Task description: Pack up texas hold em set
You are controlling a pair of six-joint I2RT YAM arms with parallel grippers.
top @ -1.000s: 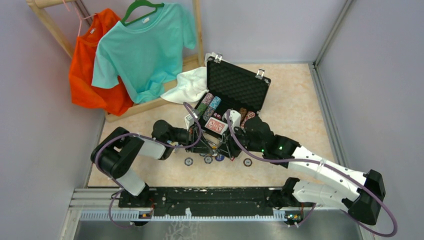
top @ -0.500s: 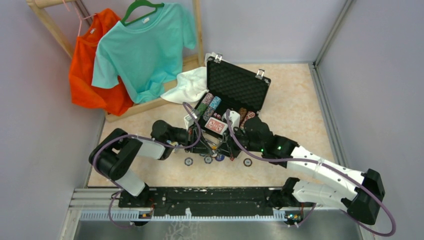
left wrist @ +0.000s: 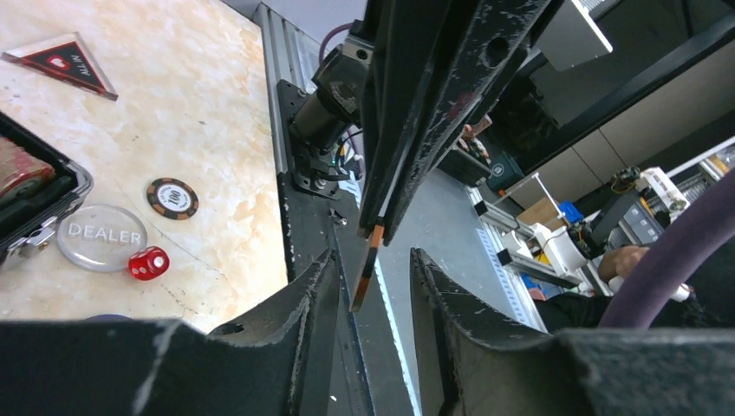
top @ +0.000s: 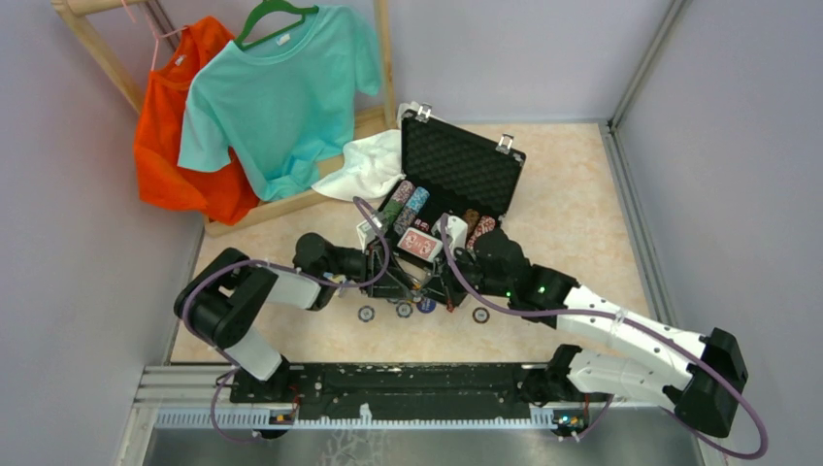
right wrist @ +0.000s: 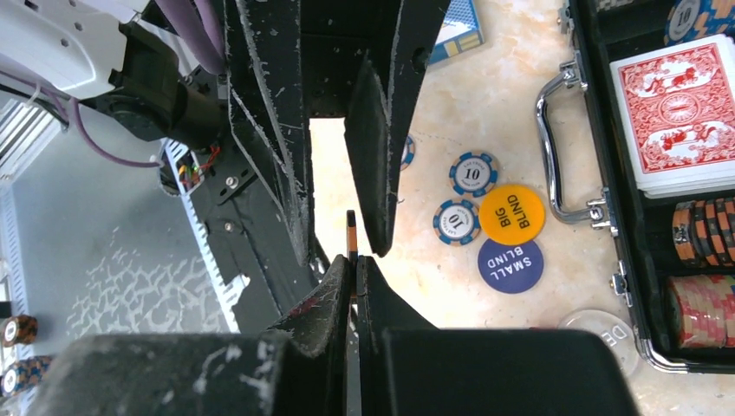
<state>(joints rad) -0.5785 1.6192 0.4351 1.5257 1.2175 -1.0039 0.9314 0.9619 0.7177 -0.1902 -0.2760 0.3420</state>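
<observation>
The black case stands open on the floor, with chip stacks and a red deck inside. Just in front of it the two grippers meet tip to tip. My right gripper is shut on an orange-and-black poker chip, seen edge-on. My left gripper is open, its fingers standing either side of that same chip without touching it. On the floor lie loose chips, a yellow BIG BLIND button, a blue SMALL BLIND button, a clear DEALER button and a red die.
A white cloth lies left of the case. Behind it a wooden rack holds an orange shirt and a teal shirt. A blue deck and a triangular marker lie on the floor. The black base rail runs along the near edge.
The right gripper has closed on the chip and the left gripper has opened off it. Both arms have stayed almost where they were.
</observation>
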